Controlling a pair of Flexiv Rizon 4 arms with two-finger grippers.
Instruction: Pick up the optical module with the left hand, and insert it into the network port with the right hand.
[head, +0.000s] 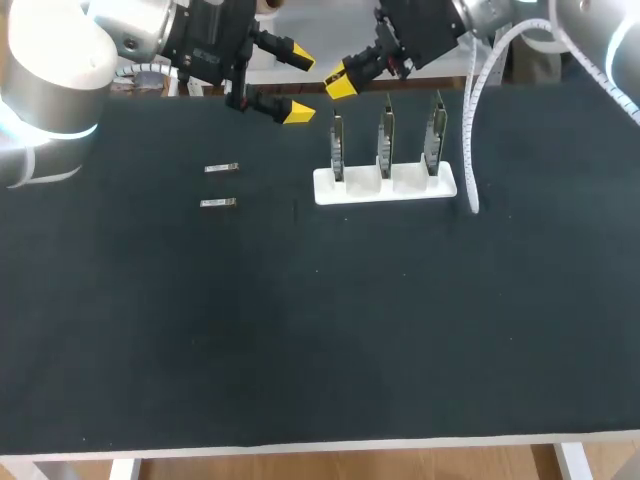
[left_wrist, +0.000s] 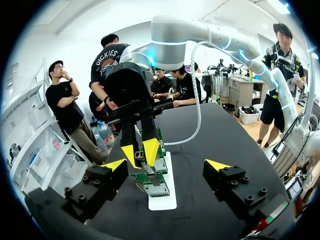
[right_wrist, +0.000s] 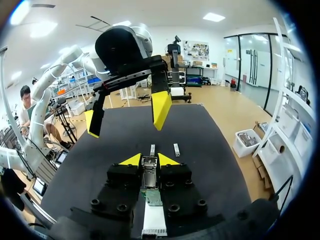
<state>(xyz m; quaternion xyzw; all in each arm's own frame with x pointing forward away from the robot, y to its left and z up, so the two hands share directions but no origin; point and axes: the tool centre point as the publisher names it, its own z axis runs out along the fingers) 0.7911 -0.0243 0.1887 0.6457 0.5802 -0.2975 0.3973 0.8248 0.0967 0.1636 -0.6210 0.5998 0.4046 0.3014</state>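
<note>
insertion step: right pincer clamped on the optical module above the network port, likely needing a straight push in; left pincer gapes empty

1. The table is a big piece of furniture. Its flat black top fills most of the head view.
2. A thin white rim runs along the near edge.
3. Two white legs show under that edge, one by the near left corner and one by the near right corner.
4. In both wrist views the same dark top looks dull, not shiny.
</note>
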